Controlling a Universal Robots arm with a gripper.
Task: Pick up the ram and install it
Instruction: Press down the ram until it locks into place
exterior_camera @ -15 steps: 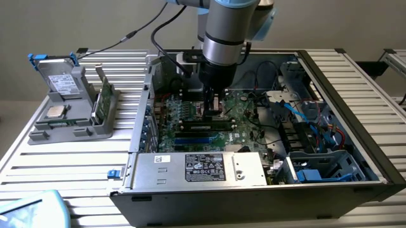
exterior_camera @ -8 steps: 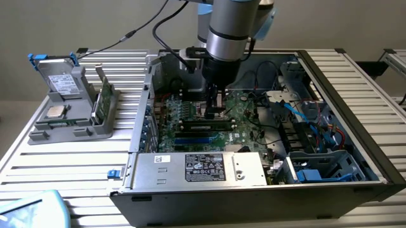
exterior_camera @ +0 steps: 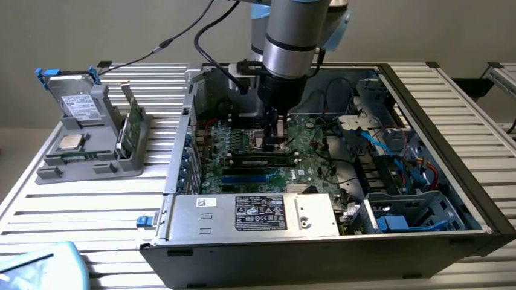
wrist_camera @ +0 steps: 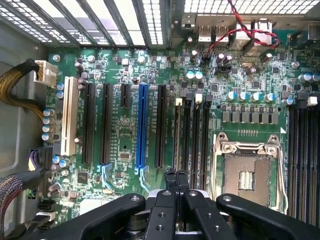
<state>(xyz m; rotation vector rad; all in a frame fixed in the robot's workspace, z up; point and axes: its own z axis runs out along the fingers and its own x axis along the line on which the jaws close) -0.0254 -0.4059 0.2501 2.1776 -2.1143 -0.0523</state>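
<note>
Inside the open computer case (exterior_camera: 475, 199), the end effector (exterior_camera: 274, 136) hangs low over the motherboard (wrist_camera: 125, 130), fingers closed together with nothing visibly between them. 1 ram (exterior_camera: 260, 161) already sits in a slot; another stands in the grey holder (exterior_camera: 89, 163) on the slatted table (exterior_camera: 81, 211) at the exterior view's left.

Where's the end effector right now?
In the exterior view, the end effector is inside the open computer case, low over the middle of the motherboard, right by the black memory slots.
</note>
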